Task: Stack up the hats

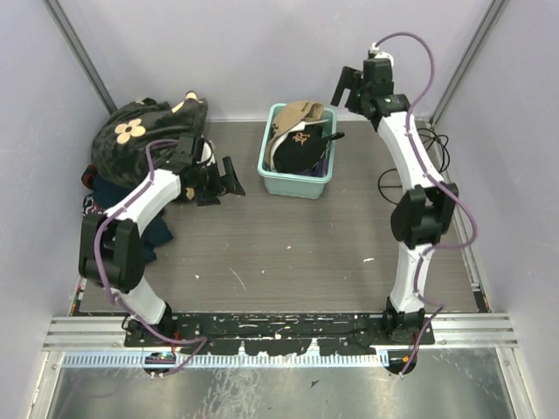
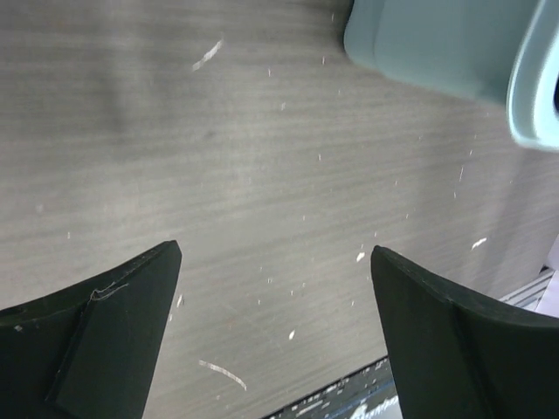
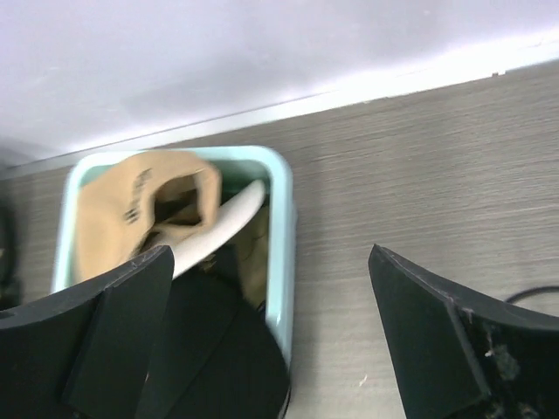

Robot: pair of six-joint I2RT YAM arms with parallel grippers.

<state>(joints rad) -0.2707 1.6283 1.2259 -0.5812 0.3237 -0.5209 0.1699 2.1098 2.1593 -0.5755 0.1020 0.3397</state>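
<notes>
The hats lie piled in a teal bin (image 1: 281, 182) at the back middle of the table. A black cap with a pale logo is on top, over a tan cap. In the right wrist view the tan cap (image 3: 122, 209), a white brim (image 3: 227, 218) and the black cap (image 3: 218, 358) fill the bin (image 3: 281, 236). Something purple shows under the black cap. My right gripper (image 1: 349, 87) hangs open and empty, raised behind the bin's right side. The left gripper (image 1: 223, 179) is open and empty, low over the table left of the bin.
A black fabric with tan flower shapes (image 1: 144, 131) and dark navy clothing (image 1: 157, 234) are heaped at the back left, behind the left arm. The bin's corner (image 2: 437, 44) shows in the left wrist view above bare table. Cables (image 1: 437, 148) lie at the right edge.
</notes>
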